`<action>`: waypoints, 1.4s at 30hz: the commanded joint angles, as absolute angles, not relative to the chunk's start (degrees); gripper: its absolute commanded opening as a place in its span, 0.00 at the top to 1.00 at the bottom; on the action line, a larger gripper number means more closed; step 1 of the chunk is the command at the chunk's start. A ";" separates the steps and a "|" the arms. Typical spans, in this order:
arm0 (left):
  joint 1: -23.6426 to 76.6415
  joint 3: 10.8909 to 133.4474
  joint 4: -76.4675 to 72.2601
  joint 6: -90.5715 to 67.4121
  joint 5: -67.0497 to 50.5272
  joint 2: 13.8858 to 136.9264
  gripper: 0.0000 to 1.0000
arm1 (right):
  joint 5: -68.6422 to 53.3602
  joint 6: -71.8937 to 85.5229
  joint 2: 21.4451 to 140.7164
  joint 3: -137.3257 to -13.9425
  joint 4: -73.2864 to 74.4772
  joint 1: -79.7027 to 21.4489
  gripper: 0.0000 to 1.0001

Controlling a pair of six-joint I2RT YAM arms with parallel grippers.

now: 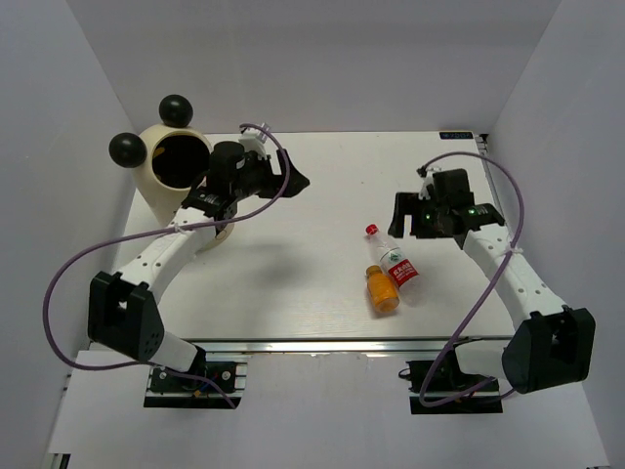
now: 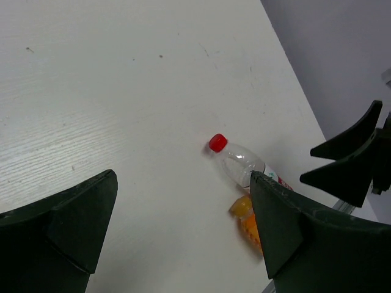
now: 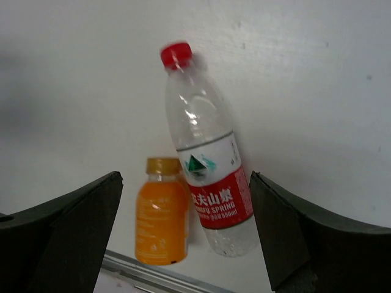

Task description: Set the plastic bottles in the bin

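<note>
With the left fingers (image 2: 61, 226) and right fingers (image 3: 293, 232) apart and empty, the red-capped bottle (image 1: 396, 260) and orange bottle (image 1: 383, 291) lay side by side on the counter (image 1: 322, 186), well apart from the bin (image 1: 146, 184), so grasping one risked rolling the other.

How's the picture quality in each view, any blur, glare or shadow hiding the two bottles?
Top external: even light, faint shadow beneath the left arm, red-capped bottle and orange bottle sharp. Left wrist: left end effector dark, soft-edged up close. Right wrist: label crisp, small highlights, nothing hidden.
</note>
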State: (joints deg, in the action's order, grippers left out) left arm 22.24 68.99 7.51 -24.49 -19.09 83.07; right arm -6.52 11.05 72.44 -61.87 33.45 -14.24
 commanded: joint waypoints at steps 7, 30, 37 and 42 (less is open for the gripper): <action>22.24 73.57 6.94 -24.70 -21.97 86.83 0.02 | -3.34 7.04 78.65 -56.87 37.00 -19.24 0.11; 23.64 73.56 7.39 -29.09 -25.92 92.55 0.02 | 5.54 3.69 90.89 -55.55 21.27 -19.69 0.39; 26.19 81.64 8.08 -29.18 -31.11 98.08 0.02 | 0.89 -4.72 79.73 -55.45 13.81 -19.60 0.48; 29.61 88.67 8.53 -28.92 -32.61 101.68 0.02 | -11.93 -8.79 75.76 -58.79 13.00 -19.60 0.49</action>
State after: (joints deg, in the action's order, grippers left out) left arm 27.49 84.47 8.97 -29.19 -30.13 102.13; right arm -2.85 -4.10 76.93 -55.61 16.08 -19.59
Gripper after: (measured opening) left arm 0.982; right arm 0.600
